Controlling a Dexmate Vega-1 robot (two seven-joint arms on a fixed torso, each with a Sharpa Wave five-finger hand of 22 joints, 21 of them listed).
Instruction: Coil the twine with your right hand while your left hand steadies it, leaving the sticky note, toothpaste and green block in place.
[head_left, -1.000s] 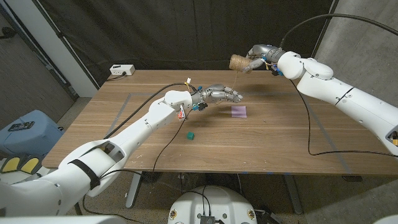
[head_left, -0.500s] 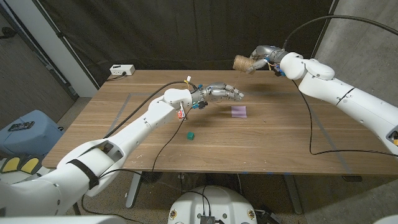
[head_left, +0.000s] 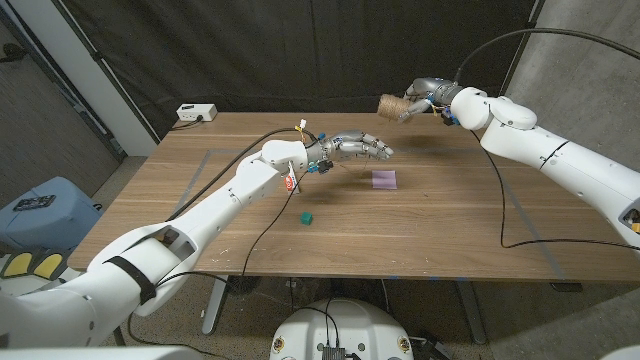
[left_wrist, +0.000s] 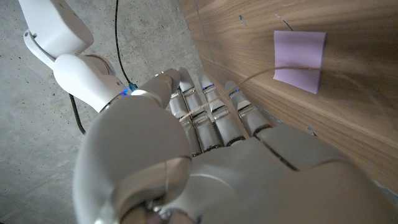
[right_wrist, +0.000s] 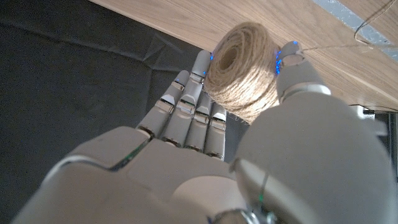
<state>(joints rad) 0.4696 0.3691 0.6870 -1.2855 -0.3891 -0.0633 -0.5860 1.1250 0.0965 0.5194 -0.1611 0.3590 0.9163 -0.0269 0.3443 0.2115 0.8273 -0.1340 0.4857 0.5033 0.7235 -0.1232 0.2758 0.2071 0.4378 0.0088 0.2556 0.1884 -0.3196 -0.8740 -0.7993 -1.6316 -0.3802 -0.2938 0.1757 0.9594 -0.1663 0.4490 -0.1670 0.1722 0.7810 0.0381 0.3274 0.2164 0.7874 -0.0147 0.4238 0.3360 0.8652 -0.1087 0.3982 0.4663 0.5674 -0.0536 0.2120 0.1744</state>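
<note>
My right hand (head_left: 422, 96) is raised above the table's far edge and grips a spool of tan twine (head_left: 390, 104), the fingers on one side and the thumb on the other (right_wrist: 239, 68). My left hand (head_left: 358, 149) hovers over the table's middle with its fingers stretched out. It holds a thin strand of twine (left_wrist: 199, 112) that runs across the inner side of its fingers and runs off past the purple sticky note (left_wrist: 300, 59). The sticky note (head_left: 385, 179) lies just below that hand's fingertips. The green block (head_left: 307, 217) sits nearer the front. A red-and-white toothpaste tube (head_left: 291, 183) shows under my left forearm.
A white box (head_left: 196, 113) sits at the wooden table's (head_left: 450, 225) far left corner. Black cables run along both arms and across the table on the right (head_left: 500, 200). A dark curtain hangs behind the table.
My right hand has carried the spool a little to the right and turned it. My left hand has risen slightly. Note, block and tube have stayed put.
</note>
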